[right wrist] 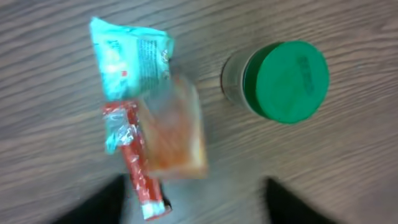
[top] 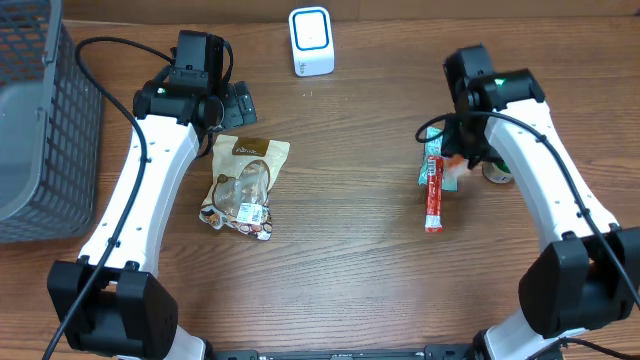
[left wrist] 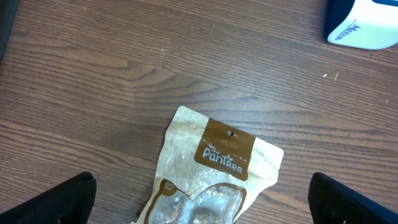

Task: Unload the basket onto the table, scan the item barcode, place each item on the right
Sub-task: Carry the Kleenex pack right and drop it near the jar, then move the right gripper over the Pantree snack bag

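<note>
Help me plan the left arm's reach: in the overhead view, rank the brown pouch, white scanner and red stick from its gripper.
1. Brown pouch, beside the left gripper.
2. White scanner, back middle.
3. Red stick, right arm's side.

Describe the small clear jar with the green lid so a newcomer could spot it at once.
Go to the robot's right side of the wooden table, below the right gripper. A teal printed packet and a long red stick pack lie flat together there, with an orange translucent packet falling from the right gripper; the small clear jar stands just apart, the only round, rigid thing, capped in green.
</note>
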You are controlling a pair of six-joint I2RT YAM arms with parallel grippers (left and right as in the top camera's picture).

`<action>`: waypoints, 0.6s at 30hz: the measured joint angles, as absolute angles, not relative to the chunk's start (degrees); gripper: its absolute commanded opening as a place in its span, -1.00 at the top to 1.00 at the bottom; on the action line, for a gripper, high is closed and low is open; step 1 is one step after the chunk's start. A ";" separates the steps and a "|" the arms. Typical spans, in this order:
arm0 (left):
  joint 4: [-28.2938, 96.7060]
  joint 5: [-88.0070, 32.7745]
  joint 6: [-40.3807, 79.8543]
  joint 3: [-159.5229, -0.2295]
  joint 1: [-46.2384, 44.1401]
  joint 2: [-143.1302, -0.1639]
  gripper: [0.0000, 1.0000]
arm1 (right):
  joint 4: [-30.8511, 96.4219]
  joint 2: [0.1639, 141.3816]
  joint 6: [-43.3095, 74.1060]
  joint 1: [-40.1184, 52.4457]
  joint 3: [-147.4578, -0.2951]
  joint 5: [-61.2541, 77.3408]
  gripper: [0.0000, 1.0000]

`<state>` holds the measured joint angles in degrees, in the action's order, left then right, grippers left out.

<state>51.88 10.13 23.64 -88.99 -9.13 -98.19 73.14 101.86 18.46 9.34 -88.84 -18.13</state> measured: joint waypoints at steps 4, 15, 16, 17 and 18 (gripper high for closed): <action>51.92 10.13 23.64 -88.97 -9.13 -98.19 -1.00 | 66.98 101.86 18.79 7.79 -84.64 -13.72 -0.93; 51.90 10.13 23.64 -88.97 -9.13 -98.19 -1.00 | 38.96 101.75 21.45 18.96 -73.67 19.84 -0.75; 51.90 10.13 23.64 -88.97 -9.13 -98.19 -1.00 | 36.86 101.75 21.65 21.04 -73.01 20.73 -0.75; 51.90 10.13 23.64 -88.97 -9.13 -98.19 -0.99 | 34.39 101.75 21.96 23.33 -72.20 21.19 -0.75; 51.92 10.13 23.64 -88.97 -9.13 -98.19 -1.00 | 32.84 101.75 22.15 25.41 -71.66 21.47 -0.76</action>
<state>51.92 10.13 23.64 -88.97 -9.13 -98.19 32.84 101.75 22.15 25.41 -71.66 21.47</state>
